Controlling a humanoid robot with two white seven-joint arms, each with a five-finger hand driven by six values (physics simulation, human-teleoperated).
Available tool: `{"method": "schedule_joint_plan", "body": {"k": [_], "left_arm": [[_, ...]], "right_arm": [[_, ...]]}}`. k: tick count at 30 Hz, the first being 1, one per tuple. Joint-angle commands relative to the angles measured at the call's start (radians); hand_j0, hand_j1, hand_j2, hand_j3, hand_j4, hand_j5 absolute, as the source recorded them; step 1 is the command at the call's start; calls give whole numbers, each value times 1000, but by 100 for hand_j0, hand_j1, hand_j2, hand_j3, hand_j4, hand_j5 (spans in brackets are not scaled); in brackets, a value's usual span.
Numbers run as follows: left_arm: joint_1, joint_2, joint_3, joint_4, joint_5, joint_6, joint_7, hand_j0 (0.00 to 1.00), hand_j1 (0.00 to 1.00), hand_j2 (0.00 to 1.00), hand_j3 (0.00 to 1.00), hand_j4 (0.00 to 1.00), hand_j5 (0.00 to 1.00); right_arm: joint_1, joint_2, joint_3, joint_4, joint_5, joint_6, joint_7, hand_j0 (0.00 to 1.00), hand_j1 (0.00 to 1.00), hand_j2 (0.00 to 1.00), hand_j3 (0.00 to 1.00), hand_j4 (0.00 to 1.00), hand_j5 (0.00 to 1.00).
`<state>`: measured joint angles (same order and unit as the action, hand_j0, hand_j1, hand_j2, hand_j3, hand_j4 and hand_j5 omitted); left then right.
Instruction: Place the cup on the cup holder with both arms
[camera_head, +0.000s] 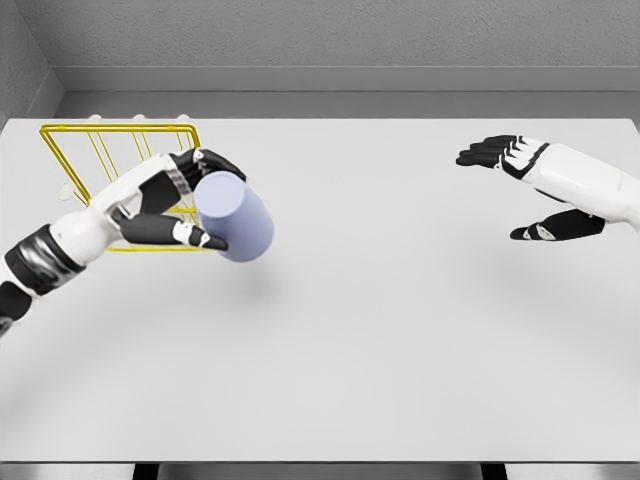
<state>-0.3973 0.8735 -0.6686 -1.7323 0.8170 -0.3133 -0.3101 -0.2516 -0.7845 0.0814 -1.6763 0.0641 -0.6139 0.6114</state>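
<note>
Nearest my camera is the bare front stretch of the white worktop (330, 380), which fills most of the head view and ends at a grey wall at 12 o'clock. From about 8 o'clock my left arm comes in, white shells over dark joints, and its left hand (180, 200) is closed around the cup (236, 217): dark fingers (215, 162) wrap over the top of it and the thumb presses along its lower side. That cup is a pale lavender cylinder, tilted so that its flat end faces up and toward the left hand, and I read it as lifted off the worktop, since a soft shadow lies below it. Just behind the left hand and cup, toward 10 o'clock, stands the cup holder (75, 150), a yellow wire rack with thin upright bars; the cup overlaps its right front corner in my view, but I cannot tell whether they touch. Well apart, at about 2 o'clock, my right arm enters from the right edge, and the right hand (535, 190) hangs above the worktop with fingers stretched wide toward the left and the thumb spread below, holding nothing.
</note>
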Motion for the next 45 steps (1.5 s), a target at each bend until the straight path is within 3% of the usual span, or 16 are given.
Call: {"method": "schedule_joint_plan", "body": {"k": [1, 17, 28, 45], "left_arm": [[0, 13, 18, 5, 17, -1, 0, 58, 58, 58, 58, 58, 58], [0, 59, 61, 27, 54, -3, 0, 59, 59, 59, 59, 59, 59], [-9, 58, 70, 97, 74, -3, 0, 59, 59, 59, 59, 59, 59], [-5, 59, 92, 129, 93, -3, 0, 61, 61, 61, 61, 61, 61]], "right_arm": [[0, -1, 0, 0, -7, 3, -1, 100, 100, 100, 100, 100, 100], [-2, -1, 0, 0, -7, 3, -1, 100, 100, 100, 100, 100, 100], [0, 1, 0, 0, -7, 3, -1, 100, 100, 100, 100, 100, 100], [0, 1, 0, -2, -9, 3, -1, 100, 100, 100, 100, 100, 100]]}}
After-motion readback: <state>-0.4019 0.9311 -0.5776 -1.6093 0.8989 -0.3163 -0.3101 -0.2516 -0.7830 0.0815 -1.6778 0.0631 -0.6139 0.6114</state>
